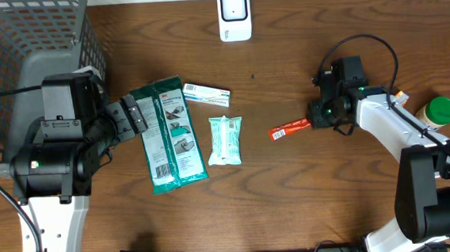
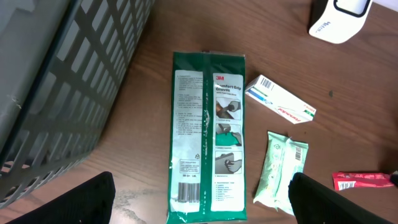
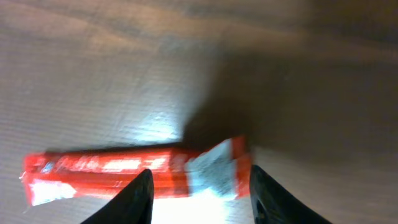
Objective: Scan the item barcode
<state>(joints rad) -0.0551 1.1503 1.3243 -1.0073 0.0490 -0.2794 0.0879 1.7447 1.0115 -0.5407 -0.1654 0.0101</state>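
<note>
A red packet (image 1: 289, 129) with a white printed end lies flat on the wooden table. My right gripper (image 1: 317, 119) stands at its right end. In the right wrist view the packet (image 3: 112, 174) lies across the table, its right end under the gap of the right gripper (image 3: 199, 199), whose jaws stand apart and clear of it. The white scanner (image 1: 234, 14) stands at the far edge. My left gripper (image 1: 133, 116) is open above a green glove packet (image 2: 208, 137), whose barcode (image 2: 188, 190) faces up between the spread jaws of the left gripper (image 2: 199, 205).
A grey mesh basket (image 1: 28, 36) fills the far left corner. A white box (image 1: 207, 93) and a pale green wipes pack (image 1: 226, 139) lie beside the glove packet. A bottle with a green lid (image 1: 438, 113) stands at the right edge.
</note>
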